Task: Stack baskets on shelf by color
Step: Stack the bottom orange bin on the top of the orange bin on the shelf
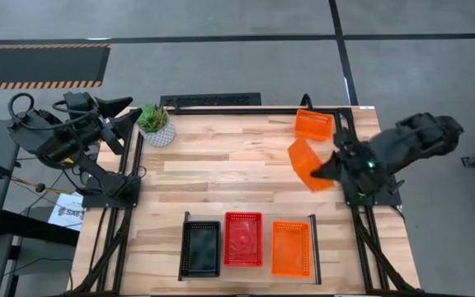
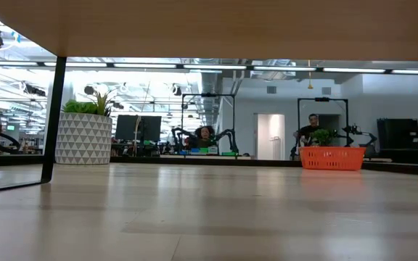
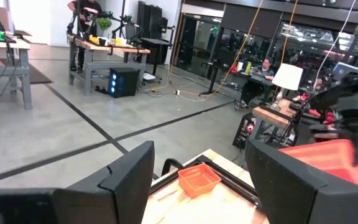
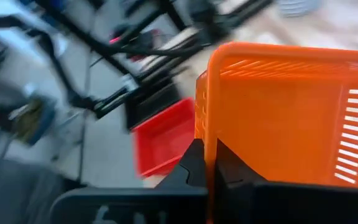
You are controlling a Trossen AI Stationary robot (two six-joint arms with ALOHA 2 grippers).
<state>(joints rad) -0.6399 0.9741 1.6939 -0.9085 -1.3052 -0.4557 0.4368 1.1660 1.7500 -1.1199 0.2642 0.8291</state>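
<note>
**Orange basket in transit: single-wall grip, drop and misplacement risk**

While the right gripper carries its load at the right middle of the high view, its jaws are pressed onto one wall of an orange basket; the right wrist view shows the rim of that basket pinched between the dark fingers, with the body hanging tilted above the bench.

Hazards, judged from this position:
- Slip. The grip holds a single thin perforated wall. A fast swing could let the basket rotate or fall.
- Wrong column. The shelf, at the lower centre of the high view, already holds a black basket, a red basket and a shelved orange basket, side by side. The carried unit belongs in the rightmost one; a lateral error would put it onto the red one.
- Failed nesting. Released while tilted, the basket may catch on the lower rim and sit crooked.
- Rail contact. The shelf's right side rail stands just beside the target.

Appearance: all are small rectangular plastic containers with slotted walls and an open top.

Farther back, a second loose orange basket rests near the upper right bench edge. The left gripper waits at the upper left, beside a potted plant, jaws spread.
</note>
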